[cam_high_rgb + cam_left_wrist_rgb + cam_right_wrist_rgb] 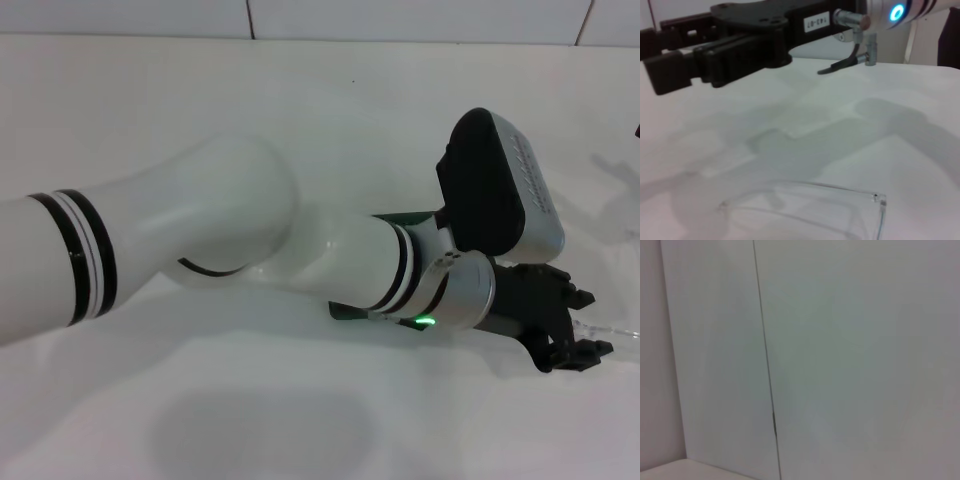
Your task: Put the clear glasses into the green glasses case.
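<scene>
- Green glasses case (405, 216): only slivers show, the left arm lying across it on the worktop (300, 100); lid state cannot be told.
- Left gripper (588, 325): reached past the case to the right, low, fingers apart and empty, likely lining up a pick.
- Clear glasses (805, 205): flat on the worktop just beneath and beyond those fingers, not yet gripped.
- Right gripper: out of sight; its camera faces a wall.

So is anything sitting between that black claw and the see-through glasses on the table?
Nothing visible does. The left gripper hangs above the bare white table, and the clear plastic wraparound glasses lie flat below it with only open tabletop between.
</scene>
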You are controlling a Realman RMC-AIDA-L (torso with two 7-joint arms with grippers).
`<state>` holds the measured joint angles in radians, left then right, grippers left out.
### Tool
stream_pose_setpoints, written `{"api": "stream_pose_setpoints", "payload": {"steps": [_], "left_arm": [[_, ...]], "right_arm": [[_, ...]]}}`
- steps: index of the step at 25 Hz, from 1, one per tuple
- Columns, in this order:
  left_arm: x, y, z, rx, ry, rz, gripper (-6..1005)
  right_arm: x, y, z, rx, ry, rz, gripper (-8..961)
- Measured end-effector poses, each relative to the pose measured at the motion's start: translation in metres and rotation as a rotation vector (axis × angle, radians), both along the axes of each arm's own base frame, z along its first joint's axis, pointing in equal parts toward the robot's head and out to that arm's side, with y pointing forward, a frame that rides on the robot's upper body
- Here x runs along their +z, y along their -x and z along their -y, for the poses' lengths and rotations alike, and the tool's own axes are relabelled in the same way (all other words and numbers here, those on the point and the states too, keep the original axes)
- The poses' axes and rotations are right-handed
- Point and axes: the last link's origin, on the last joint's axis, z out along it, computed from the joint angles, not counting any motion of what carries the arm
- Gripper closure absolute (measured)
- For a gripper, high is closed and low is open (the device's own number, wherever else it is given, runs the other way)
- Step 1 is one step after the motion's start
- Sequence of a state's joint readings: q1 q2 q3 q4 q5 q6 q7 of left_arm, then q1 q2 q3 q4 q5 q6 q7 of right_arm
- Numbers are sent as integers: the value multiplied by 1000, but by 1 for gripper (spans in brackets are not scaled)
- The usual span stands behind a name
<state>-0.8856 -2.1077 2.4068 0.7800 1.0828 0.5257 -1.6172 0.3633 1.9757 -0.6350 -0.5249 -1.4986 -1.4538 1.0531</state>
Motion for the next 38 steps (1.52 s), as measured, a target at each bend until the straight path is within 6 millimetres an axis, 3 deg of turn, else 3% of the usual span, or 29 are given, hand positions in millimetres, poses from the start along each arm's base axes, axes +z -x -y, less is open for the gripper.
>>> {"api": "stream_pose_setpoints", "payload": {"steps": [10,18,38], "left_arm": [[0,-4,2,-20,-9,34,480],[-5,2,3,-39,-41,5,591],[-7,5,5,-32,-44,1,666]], "right_arm": [[0,1,-1,1,1,0,98],[0,1,-1,0,2,-1,98],[0,2,-2,3,3,0,98]]}}
